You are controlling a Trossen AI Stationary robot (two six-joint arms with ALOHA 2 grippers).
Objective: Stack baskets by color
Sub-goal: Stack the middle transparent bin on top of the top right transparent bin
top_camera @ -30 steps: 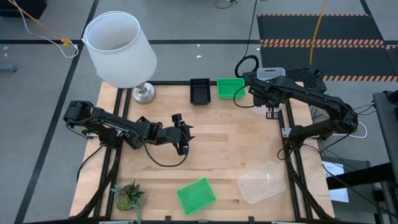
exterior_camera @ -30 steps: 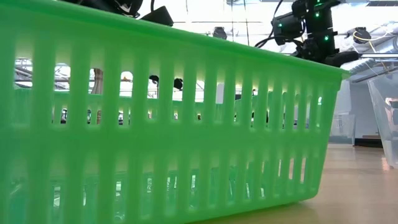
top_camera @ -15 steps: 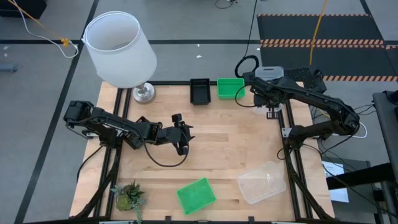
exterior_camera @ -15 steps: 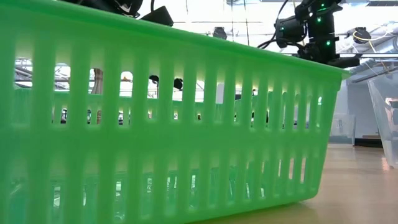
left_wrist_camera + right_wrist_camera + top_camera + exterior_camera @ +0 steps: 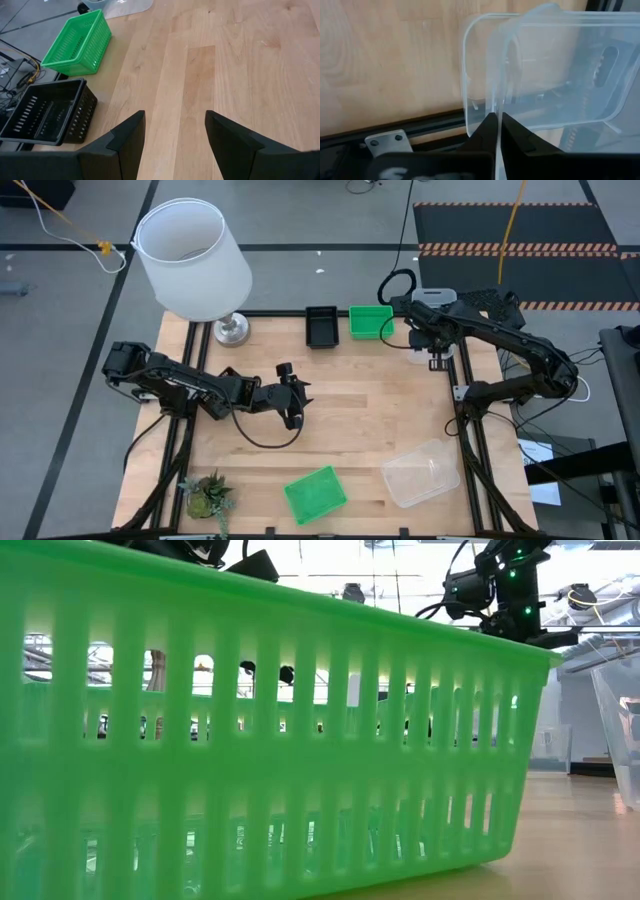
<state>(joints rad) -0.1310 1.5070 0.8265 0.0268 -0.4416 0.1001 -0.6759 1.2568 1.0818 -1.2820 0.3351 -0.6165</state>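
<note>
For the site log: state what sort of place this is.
Likely a robotics lab or workshop: a wooden table on a metal frame, hazard-striped floor matting, loose floor cables, and two robot arms.

Grey floor around my wooden table (image 5: 370, 420).
Black mat (image 5: 510, 225) with striped edges lies beyond; white lampshade (image 5: 190, 255) stands at one corner.

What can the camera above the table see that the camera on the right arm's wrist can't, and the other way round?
Only the overhead view shows the lampshade, the potted plant, the black basket, two green baskets and the left gripper, open over bare wood. Only the wrist view shows the right gripper shut on the thin rim of a clear basket. Both show the wooden table and a second clear basket lying on it.
</note>
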